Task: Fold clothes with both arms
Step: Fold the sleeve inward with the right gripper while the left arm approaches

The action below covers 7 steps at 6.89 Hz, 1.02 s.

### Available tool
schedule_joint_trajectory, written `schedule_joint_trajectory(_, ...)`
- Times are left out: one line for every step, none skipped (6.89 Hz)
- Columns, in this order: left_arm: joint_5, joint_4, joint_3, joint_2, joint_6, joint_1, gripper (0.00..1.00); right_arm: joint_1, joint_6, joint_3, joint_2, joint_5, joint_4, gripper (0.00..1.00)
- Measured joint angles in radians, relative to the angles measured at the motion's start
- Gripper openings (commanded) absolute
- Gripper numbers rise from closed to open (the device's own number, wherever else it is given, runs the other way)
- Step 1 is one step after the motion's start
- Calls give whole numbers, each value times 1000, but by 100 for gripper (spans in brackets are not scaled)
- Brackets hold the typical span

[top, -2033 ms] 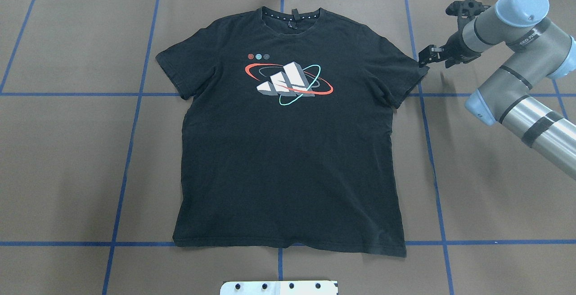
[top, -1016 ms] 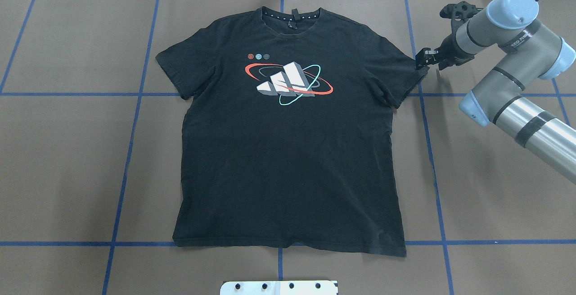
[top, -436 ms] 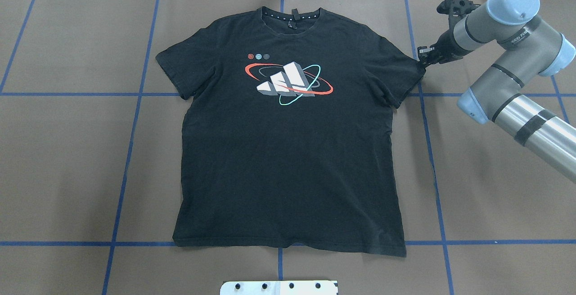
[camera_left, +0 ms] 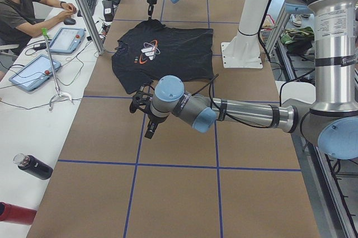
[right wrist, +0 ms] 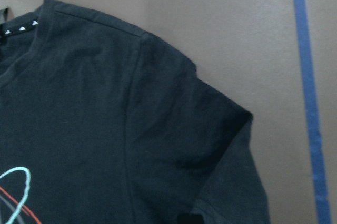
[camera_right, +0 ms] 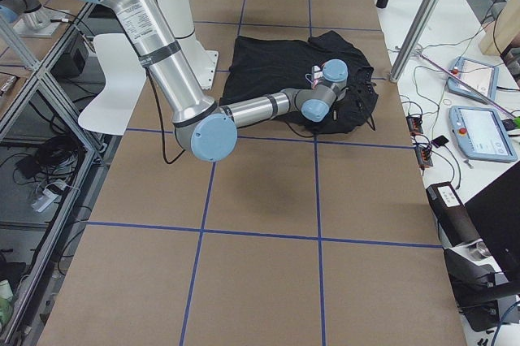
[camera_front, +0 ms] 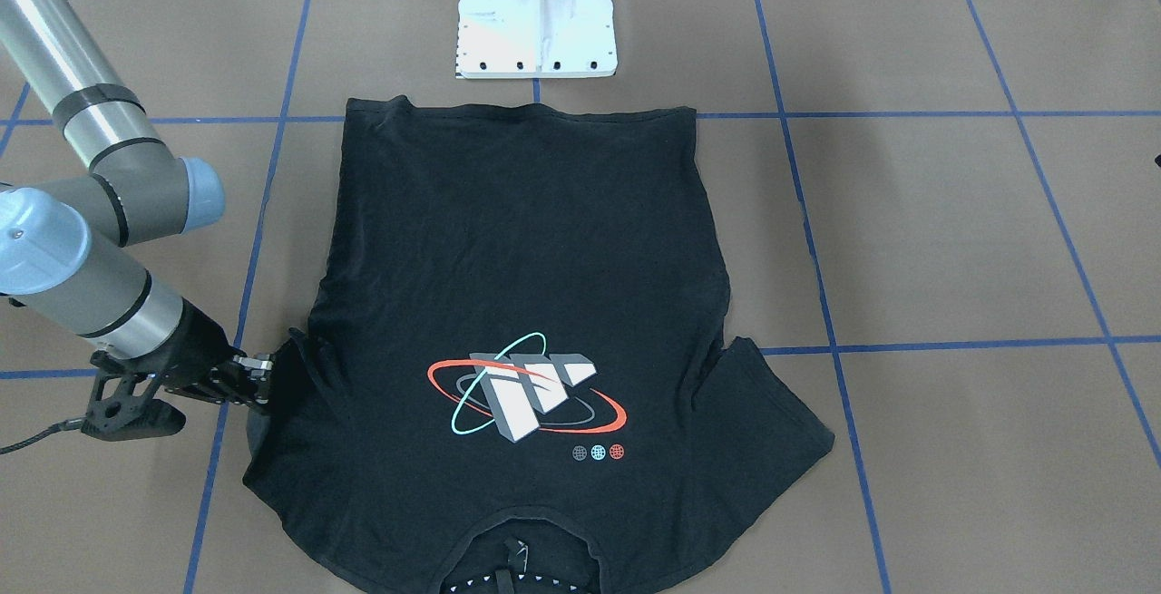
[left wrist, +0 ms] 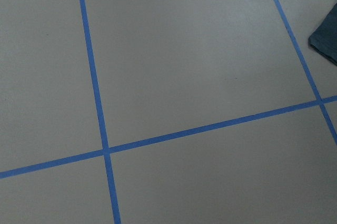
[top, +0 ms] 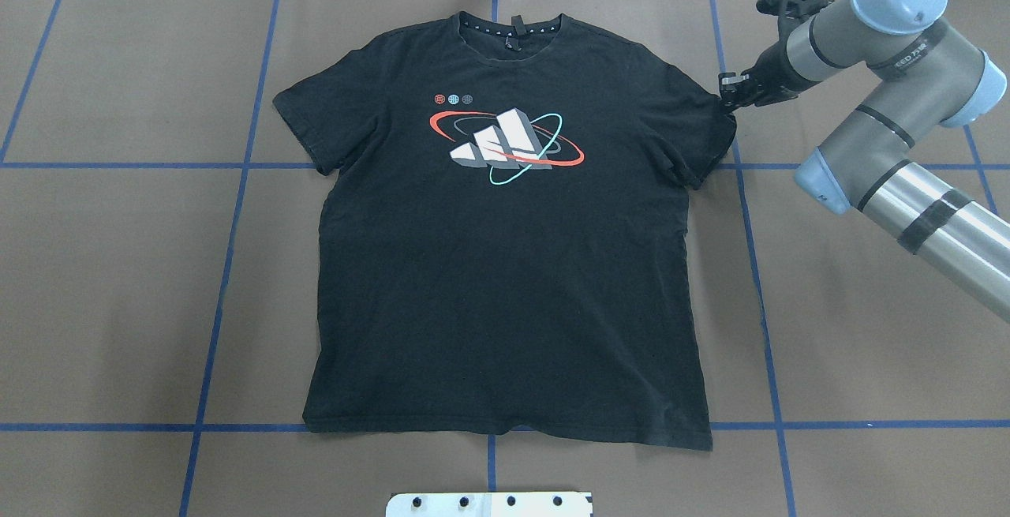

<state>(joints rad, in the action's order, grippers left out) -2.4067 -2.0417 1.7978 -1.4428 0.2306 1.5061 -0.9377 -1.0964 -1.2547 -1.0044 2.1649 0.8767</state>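
Brown table (top: 118, 280), T-shirt (top: 505, 280) (operator (camera_left: 17, 12) side-view only)

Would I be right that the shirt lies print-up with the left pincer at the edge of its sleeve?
Not quite: the overhead view shows the right pincer at the edge of the sleeve; the shirt does lie print-up.

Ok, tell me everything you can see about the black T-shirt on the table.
The black short-sleeved T-shirt, soft knit by its look, lies spread flat, front up, on the brown paper-covered table, collar away from the robot. The chest carries a red, teal and white ringed block graphic with three small dots beside it. The right arm's black claw meets the edge of one sleeve, which is slightly rumpled there; whether it grips is unclear.
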Motion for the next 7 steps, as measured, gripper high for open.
schedule_joint_trajectory(0, 0, 0, 0, 0, 0, 100, 26, -52, 22, 47, -11, 1, 0)
schedule_joint_trajectory(1, 0, 2, 0, 0, 0, 100, 51, -90, 44, 86, -34, 2, 0)
schedule_joint_trajectory(1, 0, 4, 1, 0, -1, 100, 74, -119, 59, 112, -66, 2, 0)
schedule_joint_trajectory(1, 0, 5, 1, 0, 0, 100, 92, -137, 69, 129, -90, 2, 0)
schedule_joint_trajectory(1, 0, 6, 1, 1, 0, 100, 109, -151, 78, 143, -109, 2, 0)
schedule_joint_trajectory(1, 0, 7, 0, 2, 0, 100, 121, -161, 82, 149, -129, 2, 1)
schedule_joint_trajectory(1, 0, 6, -10, 19, -2, 100, 127, -167, 86, 151, -138, 2, 99)
